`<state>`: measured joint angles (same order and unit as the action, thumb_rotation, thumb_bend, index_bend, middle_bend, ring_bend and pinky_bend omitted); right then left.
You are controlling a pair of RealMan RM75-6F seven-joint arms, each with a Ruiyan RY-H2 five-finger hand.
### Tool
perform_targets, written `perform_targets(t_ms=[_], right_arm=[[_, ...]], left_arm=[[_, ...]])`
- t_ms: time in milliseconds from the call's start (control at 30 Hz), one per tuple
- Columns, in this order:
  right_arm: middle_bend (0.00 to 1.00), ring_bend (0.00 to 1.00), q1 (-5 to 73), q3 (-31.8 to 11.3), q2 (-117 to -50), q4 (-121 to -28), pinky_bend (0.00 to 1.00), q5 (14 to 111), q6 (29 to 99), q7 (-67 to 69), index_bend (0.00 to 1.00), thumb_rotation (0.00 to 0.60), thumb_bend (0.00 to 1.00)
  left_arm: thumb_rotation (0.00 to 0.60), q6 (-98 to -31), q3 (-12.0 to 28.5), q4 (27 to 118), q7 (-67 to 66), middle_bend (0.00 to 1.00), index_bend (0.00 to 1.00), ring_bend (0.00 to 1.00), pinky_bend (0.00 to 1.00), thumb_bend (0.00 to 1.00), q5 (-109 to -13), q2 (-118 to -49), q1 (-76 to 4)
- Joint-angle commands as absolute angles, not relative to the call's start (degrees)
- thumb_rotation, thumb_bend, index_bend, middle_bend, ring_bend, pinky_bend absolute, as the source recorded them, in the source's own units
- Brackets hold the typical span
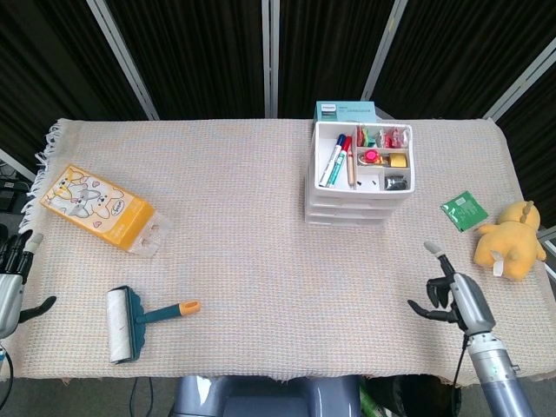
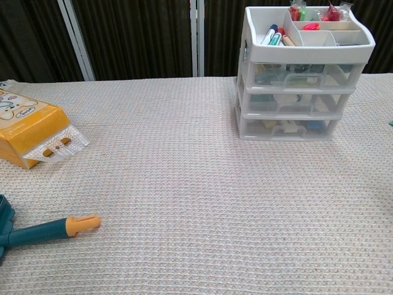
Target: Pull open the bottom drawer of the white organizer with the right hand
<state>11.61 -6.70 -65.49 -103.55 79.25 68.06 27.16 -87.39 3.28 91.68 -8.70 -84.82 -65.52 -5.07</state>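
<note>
Near the table's front right edge, right hand [image 1: 453, 295] hovering with fingers partly curled, holding nothing. Well apart from the white organizer [image 1: 360, 174] (bottom drawer [image 2: 287, 128] sitting closed) at the far side

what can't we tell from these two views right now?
- Bottom drawer contents: chest view, frosted front blurs them; head view, upper tiers cover it.
- Right hand: outside chest view, so its height above the cloth is unknown.
- Left hand: head view, cut by the left edge.
- Lint roller head: chest view, cropped at the left edge.
</note>
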Motion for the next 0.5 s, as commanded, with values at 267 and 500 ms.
perform_targets(t_ms=[267, 500], right_arm=[[0.84, 0.84, 23.46, -13.40, -67.42, -105.11, 0.75, 61.87, 49.48, 37.41, 0.14, 0.600, 0.14], [0.84, 0.84, 27.93, -15.37, -72.16, -101.44, 0.75, 51.91, 43.28, 36.37, 0.16, 0.600, 0.14]], left_arm=[[0.600, -89.31, 4.15, 90.11, -7.87, 0.00, 0.00, 0.00, 0.00, 0.12, -84.97, -66.04, -4.41], [0.600, -90.08, 4.51, 89.63, -6.85, 0.00, 0.00, 0.00, 0.00, 0.12, -85.04, -66.09, -4.14]])
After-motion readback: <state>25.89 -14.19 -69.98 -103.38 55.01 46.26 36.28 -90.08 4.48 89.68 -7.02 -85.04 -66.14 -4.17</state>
